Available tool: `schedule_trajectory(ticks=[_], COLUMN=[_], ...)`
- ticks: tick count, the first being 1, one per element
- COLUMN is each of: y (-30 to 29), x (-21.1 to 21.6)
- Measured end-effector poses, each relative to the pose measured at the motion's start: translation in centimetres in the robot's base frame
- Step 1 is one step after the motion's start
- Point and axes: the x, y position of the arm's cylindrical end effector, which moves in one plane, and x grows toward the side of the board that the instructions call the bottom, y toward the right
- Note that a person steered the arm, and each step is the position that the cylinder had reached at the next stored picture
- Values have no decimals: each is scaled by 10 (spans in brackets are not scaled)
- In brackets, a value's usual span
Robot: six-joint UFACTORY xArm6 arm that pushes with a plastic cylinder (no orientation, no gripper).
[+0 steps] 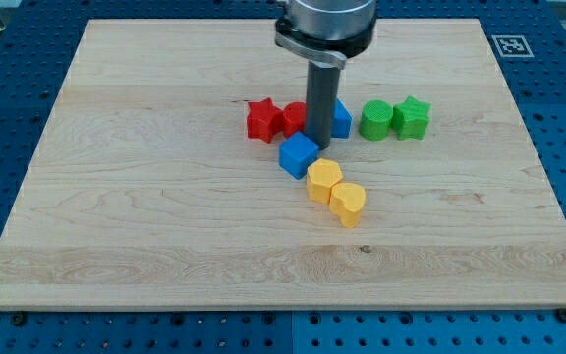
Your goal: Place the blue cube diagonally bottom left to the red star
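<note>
1. My tip point(320, 147) carried no jaws at all, so there was nothing to be released, clenched or grasping; it was a bare rod resting on the wooden board point(145, 197), and pushing was its only means.
2. The blue cube point(299, 155) lay just toward the view's bottom-left of my tip, touching it or very nearly so; I could not tell which.
3. The red star point(262, 120) sat to the view's left of my tip and slightly toward the view's top, with a second red block point(294, 118), its shape half hidden by the rod, just beside it.
4. The cube was below and right of the star, so the step in hand, as I judged it, was to slide the cube toward the view's left until it rested diagonally below-left of the star.
5. To do that well, my tip needed to come round to the cube's right face and push through its middle, so the cube would not spin.
6. The yellow block point(323, 181) touched or nearly touched the cube's lower-right corner, with a yellow heart-like block point(348, 204) beyond it; a push to the left should have left both alone.
7. Behind my tip on its right lay another blue block point(341, 119), and further right the green round block point(375, 119) and green star point(411, 117), all well clear of the path.
8. The risk I judged greatest was clipping the red star by pushing too high.
</note>
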Motion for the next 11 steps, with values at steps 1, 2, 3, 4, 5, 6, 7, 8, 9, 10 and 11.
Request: schedule_trajectory(ticks=[1,2,3,4,5,6,7,8,9,10,11], y=[19,43,33,-7,-65,-109,-79,-66,-75,-96,-97], x=[1,3,16,30,32,23,23,43,62,56,25])
